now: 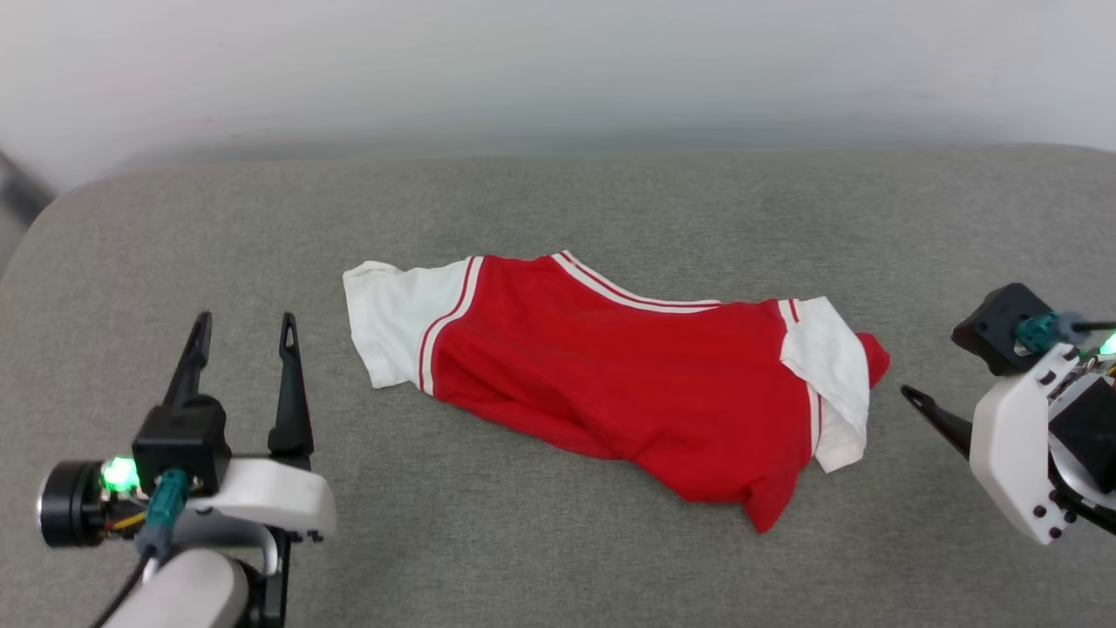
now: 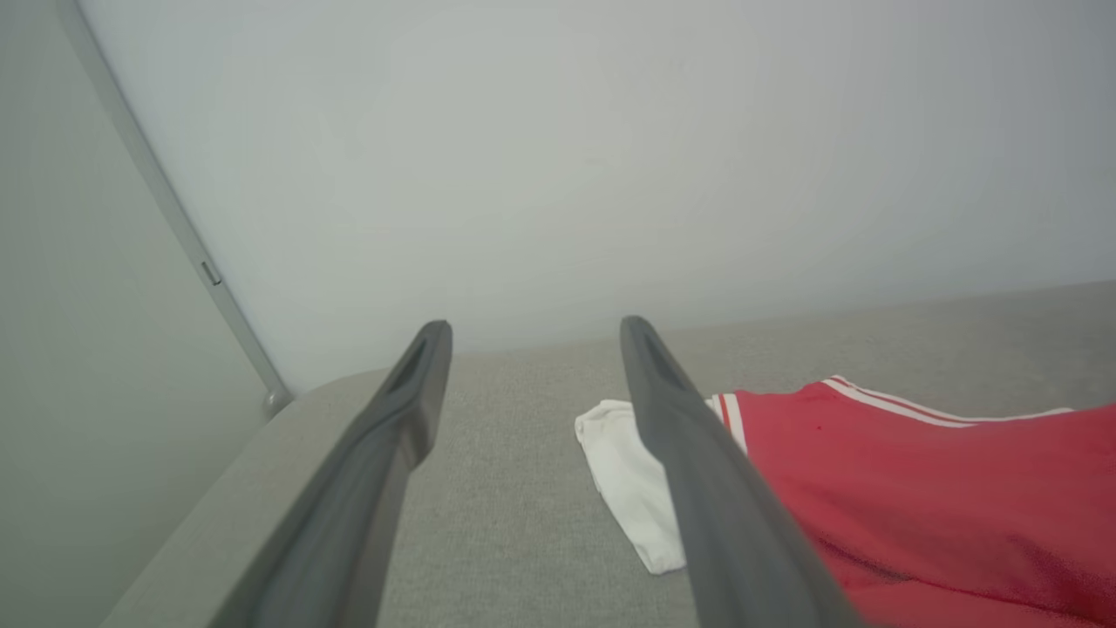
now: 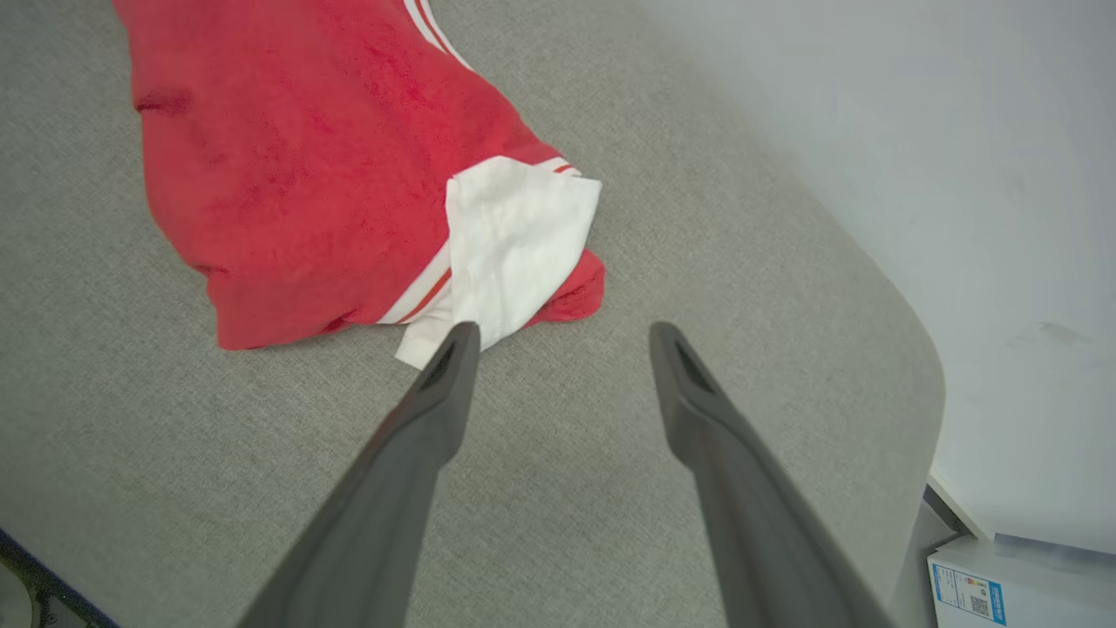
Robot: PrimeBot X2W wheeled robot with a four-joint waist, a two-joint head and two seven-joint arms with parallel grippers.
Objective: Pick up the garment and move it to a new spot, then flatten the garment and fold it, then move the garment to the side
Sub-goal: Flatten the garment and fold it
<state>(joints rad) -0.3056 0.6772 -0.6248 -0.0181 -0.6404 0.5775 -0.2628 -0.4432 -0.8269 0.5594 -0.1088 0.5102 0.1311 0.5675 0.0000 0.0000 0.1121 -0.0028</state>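
The garment (image 1: 628, 375) lies loosely spread and wrinkled in the middle of the grey cloth-covered table (image 1: 558, 201), red body up, a white sleeve at each end. My left gripper (image 1: 245, 321) stands open at the lower left, a short way left of the left sleeve (image 2: 623, 475), with nothing between its fingers. At the right edge, my right gripper (image 3: 564, 331) is open and empty well above the table. One of its fingers (image 1: 937, 419) points toward the right sleeve (image 3: 510, 235).
A pale wall runs behind the table. The table's rounded corners show at the far left (image 2: 288, 401) and far right (image 3: 924, 366). Beyond the right corner, below table level, sits a white box with a blue label (image 3: 1003, 584).
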